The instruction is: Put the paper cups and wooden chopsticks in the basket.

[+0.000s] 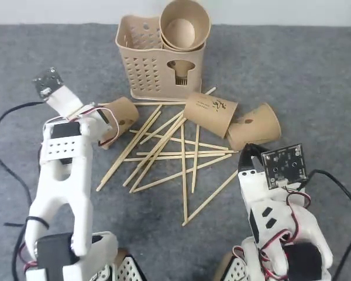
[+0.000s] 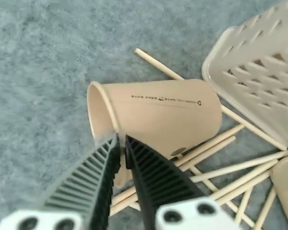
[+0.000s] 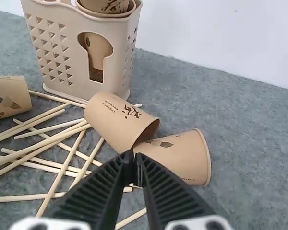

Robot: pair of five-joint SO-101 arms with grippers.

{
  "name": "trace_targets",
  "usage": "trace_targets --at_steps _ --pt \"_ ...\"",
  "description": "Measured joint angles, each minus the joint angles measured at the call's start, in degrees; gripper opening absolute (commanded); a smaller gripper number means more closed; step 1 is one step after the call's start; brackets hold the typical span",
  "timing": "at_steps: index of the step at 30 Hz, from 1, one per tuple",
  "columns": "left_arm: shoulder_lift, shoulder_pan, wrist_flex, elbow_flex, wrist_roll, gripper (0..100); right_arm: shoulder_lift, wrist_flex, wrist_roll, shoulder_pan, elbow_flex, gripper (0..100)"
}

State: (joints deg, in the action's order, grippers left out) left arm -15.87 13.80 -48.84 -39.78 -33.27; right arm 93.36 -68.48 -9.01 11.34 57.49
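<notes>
A beige perforated basket (image 1: 146,64) stands at the back with paper cups (image 1: 184,26) nested in one end. Three more paper cups lie on their sides: one at the left (image 1: 124,116), one in the middle (image 1: 210,114), one at the right (image 1: 254,126). Several wooden chopsticks (image 1: 169,149) are scattered between them. My left gripper (image 2: 120,141) is at the left cup (image 2: 163,112), shut on its rim wall, one finger on the mouth side and one outside. Just short of the middle cup (image 3: 120,122) and right cup (image 3: 180,155), my right gripper (image 3: 134,158) is shut with nothing in it.
Grey carpet (image 1: 316,76) covers the table. The basket (image 3: 77,48) has a keyhole-shaped cut-out in its front wall. A black cable (image 1: 6,146) runs along the left side. Open carpet lies at the back right and far left.
</notes>
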Motion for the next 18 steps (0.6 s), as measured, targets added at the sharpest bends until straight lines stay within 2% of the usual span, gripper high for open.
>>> trace_targets --at_steps 9,18 --pt "-0.44 0.53 -0.26 0.09 0.53 1 0.26 0.00 0.00 0.09 2.64 0.9" --pt "-13.19 2.37 -8.70 3.60 1.05 1 0.26 0.62 0.00 0.00 4.66 0.9"
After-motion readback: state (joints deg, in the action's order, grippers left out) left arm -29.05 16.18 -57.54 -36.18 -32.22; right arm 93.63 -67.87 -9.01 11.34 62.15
